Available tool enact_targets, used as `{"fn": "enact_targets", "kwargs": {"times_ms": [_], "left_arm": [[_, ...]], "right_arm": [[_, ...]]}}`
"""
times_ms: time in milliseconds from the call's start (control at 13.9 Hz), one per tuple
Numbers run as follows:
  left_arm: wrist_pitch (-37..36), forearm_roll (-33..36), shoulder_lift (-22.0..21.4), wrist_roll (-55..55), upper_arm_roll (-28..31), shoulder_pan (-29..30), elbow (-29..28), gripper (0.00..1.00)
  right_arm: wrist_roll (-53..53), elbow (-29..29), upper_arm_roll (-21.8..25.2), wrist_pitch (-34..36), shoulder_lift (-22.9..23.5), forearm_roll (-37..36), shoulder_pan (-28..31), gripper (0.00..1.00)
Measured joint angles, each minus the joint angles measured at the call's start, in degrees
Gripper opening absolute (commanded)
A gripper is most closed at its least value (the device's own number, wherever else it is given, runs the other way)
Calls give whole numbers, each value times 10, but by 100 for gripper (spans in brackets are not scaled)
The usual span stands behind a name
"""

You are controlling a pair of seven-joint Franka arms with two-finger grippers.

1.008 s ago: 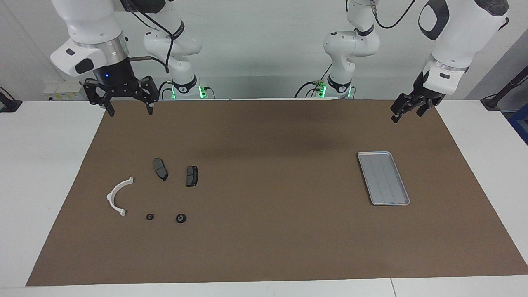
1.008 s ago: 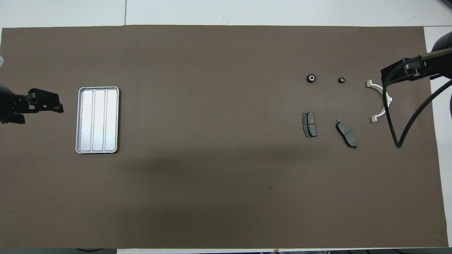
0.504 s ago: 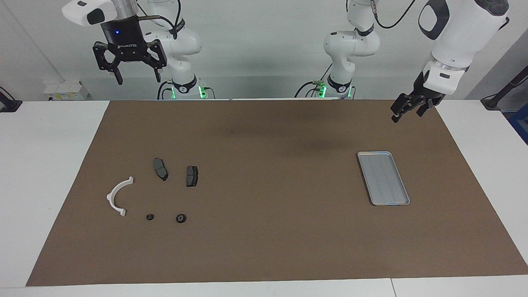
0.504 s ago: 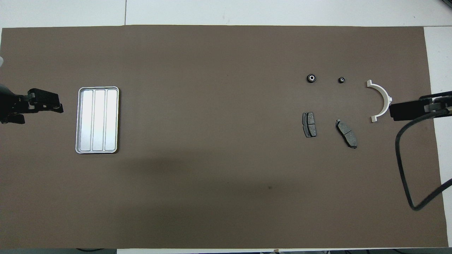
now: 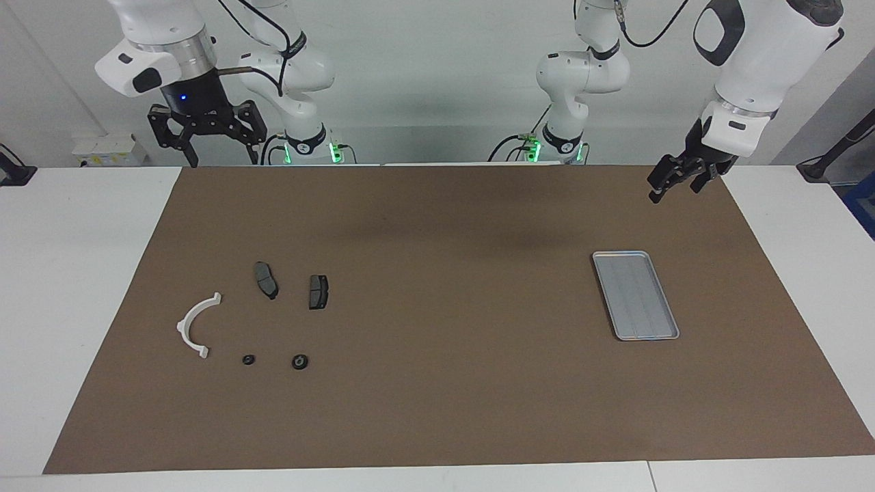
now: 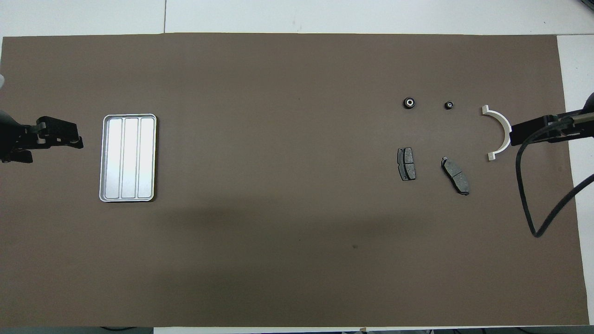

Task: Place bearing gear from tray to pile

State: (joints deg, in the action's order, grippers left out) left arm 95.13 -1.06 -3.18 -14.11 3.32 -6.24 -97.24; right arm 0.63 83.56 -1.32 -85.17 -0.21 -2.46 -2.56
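The silver-grey tray [image 5: 617, 261] [image 6: 101, 157] lies on the brown mat toward the left arm's end, with nothing in it. Toward the right arm's end lies the pile: a white curved bracket [image 5: 195, 326] [image 6: 500, 121], two dark brake pads [image 5: 266, 280] [image 5: 318, 292] and two small black round bearing gears [image 5: 299, 362] [image 5: 249, 359] [image 6: 409, 103] [image 6: 448, 105]. My right gripper [image 5: 220, 158] [image 6: 519, 133] hangs open and empty, high over the mat's edge by its own base. My left gripper [image 5: 662, 190] [image 6: 69, 141] waits open and empty over the mat beside the tray.
The brown mat [image 5: 437, 410] covers most of the white table [image 5: 68, 273]. A black cable [image 6: 524, 185] loops down from the right arm over the mat's end near the bracket.
The right gripper drew back over the mat's edge toward its base, then came forward slightly. The left arm, the tray and the pile have not moved.
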Motion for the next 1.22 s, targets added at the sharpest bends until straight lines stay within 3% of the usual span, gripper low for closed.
{"fn": "enact_targets", "kwargs": {"times_ms": [360,1224], "left_arm": [[0,0,0,0,0,0,0,100],[0,0,0,0,0,0,0,100]], "right_arm": [[0,34,16,-34,-2,0,0,100],[0,49,19,-16,-14,14,0,100]]}}
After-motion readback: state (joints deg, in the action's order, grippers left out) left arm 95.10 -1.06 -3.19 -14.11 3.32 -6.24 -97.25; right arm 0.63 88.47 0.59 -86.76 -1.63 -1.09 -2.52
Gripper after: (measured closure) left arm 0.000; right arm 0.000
